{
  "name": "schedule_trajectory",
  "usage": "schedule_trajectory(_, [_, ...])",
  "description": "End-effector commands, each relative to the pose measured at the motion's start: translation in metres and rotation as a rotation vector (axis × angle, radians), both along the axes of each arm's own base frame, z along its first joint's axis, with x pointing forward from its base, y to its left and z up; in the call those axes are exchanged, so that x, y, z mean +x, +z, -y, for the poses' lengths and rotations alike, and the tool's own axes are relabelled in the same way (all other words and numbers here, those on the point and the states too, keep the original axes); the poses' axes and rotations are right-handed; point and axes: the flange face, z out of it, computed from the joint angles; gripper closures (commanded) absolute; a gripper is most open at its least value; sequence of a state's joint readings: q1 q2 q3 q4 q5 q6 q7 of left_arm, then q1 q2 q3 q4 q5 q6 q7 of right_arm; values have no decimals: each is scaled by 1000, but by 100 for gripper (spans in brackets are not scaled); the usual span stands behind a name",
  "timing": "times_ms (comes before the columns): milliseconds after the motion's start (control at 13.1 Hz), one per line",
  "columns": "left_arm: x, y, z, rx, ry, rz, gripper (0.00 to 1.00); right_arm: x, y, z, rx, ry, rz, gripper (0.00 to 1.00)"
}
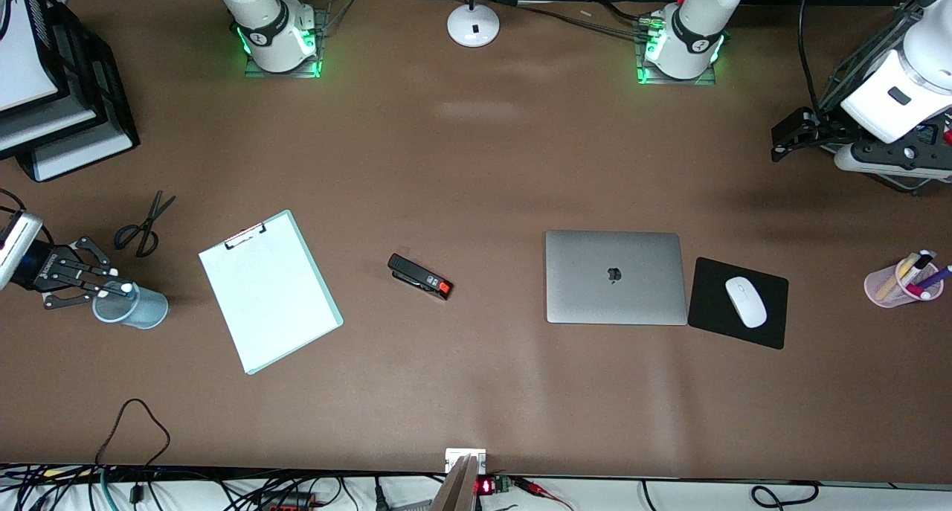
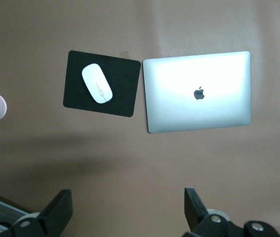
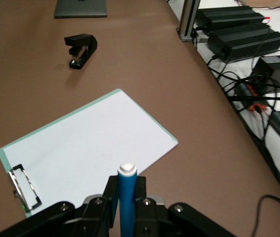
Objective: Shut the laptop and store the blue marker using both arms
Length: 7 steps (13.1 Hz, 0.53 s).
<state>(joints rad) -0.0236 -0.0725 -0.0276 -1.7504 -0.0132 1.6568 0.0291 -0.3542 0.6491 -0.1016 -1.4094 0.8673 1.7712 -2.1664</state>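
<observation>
The right gripper (image 1: pixel 111 288), at the right arm's end of the table, is over the rim of a translucent pale-blue plastic cup (image 1: pixel 137 308), its fingers pinched on the slim bright-blue marker with a whitish end (image 3: pixel 127 197); the right wrist view shows the marker clamped upright between the pads. Judged from this, the marker is not yet stored: it remains in the grip, its whitish tip well above the cup's mouth, and release into the cup appears to be the step left. Beside the cup, farther from the front camera, lie black-handled scissors (image 1: pixel 145 225); toward the middle of the table lie a mint-green clipboard with a white sheet (image 1: pixel 268 299) and a black stapler with a red tip (image 1: pixel 420 277). The thin silver-grey rectangular laptop (image 1: pixel 616 277) lies flat with its lid down and the dark logo up, so the closing part reads as done. Just beside it sits a black mouse pad (image 1: pixel 706 306) bearing a white mouse (image 1: pixel 746 301). A pink translucent pen cup (image 1: pixel 885 291) stands at the left arm's end. The left gripper (image 1: pixel 792 135) hangs over bare table there, its fingers spread wide and holding nothing; this arm is still moving.
</observation>
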Motion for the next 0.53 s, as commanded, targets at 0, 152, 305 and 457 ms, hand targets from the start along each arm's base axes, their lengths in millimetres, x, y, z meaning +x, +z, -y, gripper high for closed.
schedule_trajectory(0, [-1,-1,-11,-29,-18,-2,0,12,-4,26,44,4,41,86])
schedule_trajectory(152, [-1,-1,-10,-29,-19,-2,0,13,-2,26,44,5,44,86])
schedule_trajectory(305, [-1,0,-10,-29,-21,-2,0,13,-2,25,45,5,43,86])
schedule_trajectory(457, [-1,-1,-10,-29,-21,-3,0,13,-4,25,53,1,44,86])
